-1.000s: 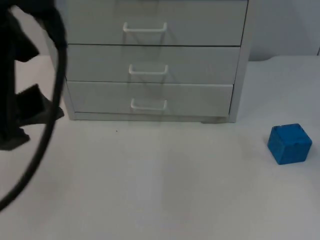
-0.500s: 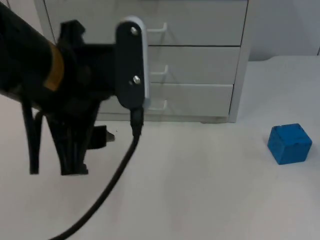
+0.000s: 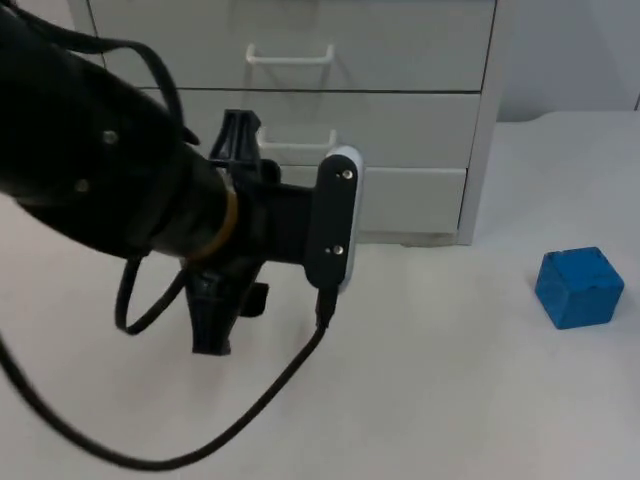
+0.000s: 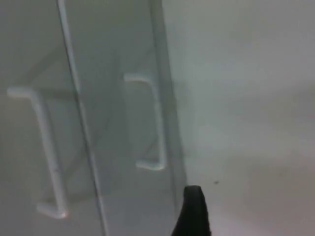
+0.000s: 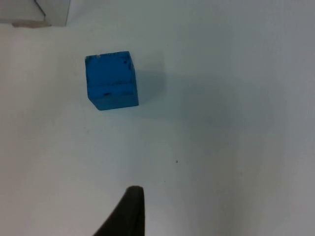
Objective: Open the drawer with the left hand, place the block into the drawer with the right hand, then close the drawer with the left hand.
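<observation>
From the top view: left gripper (image 3: 232,312) low over the white worktop (image 3: 450,400), just in front of the white three-drawer cabinet (image 3: 430,100), with the black left arm (image 3: 100,170) crossing the lower drawer fronts and hiding the bottom drawer's handle. Top drawer's white loop handle (image 3: 290,55) in plain sight there, the middle one almost wholly in sight. All three drawers closed as far as can be seen. Width of the left jaws: cannot tell from either view. From the left wrist view, what the top view hides: the bottom drawer's white loop handle (image 4: 150,123) whole and untouched, close ahead of the left gripper (image 4: 193,214), beside the cabinet's lower edge where it meets the worktop; next to it the middle drawer's handle (image 4: 47,152) and the seam between the two fronts. Blue cube-shaped block (image 3: 579,288) resting on the worktop well off to the cabinet's right, apart from the cabinet and from the left arm. From the right wrist view: the same block (image 5: 111,79) with scuffed dark specks on its upper face, a corner of the cabinet foot (image 5: 34,12) near it, and the right gripper (image 5: 129,216) hovering above the bare worktop short of the block, touching nothing, its arm waiting. Width of the right jaws: cannot tell.
</observation>
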Available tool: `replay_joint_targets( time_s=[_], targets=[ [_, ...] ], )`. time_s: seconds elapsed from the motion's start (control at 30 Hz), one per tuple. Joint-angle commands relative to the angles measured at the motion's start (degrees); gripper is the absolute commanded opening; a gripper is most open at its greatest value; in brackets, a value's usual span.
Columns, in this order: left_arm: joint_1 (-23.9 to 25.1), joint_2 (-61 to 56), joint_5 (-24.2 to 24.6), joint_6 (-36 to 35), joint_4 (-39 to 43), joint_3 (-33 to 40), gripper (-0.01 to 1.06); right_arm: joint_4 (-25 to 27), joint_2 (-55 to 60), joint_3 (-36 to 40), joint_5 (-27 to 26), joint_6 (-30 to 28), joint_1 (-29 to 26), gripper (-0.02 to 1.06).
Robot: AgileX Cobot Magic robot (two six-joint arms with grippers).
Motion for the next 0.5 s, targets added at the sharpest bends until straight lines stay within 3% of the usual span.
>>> replay_joint_targets(
  time_s=[0.0,0.1,0.2,0.47],
  targets=[
    [-0.26,2.57,3.68,-3.93,3.46,-2.66,0.63,-0.25,0.04,-0.24,-0.51,0.13,-0.46,1.04],
    [-0.26,4.57,4.69,-4.02,3.74,-4.58,0.63,-0.25,0.04,-0.24,-0.51,0.13,-0.46,1.04],
    [-0.26,6.56,3.21,-4.65,7.92,-6.17,0.63,-0.25,0.04,-0.24,-0.51,0.13,-0.46,1.04],
    [0.55,9.76,1.28,-8.49,7.92,-10.14,0.63,-0.25,0.04,0.77,-1.36,0.17,-0.46,1.04]
  ],
)
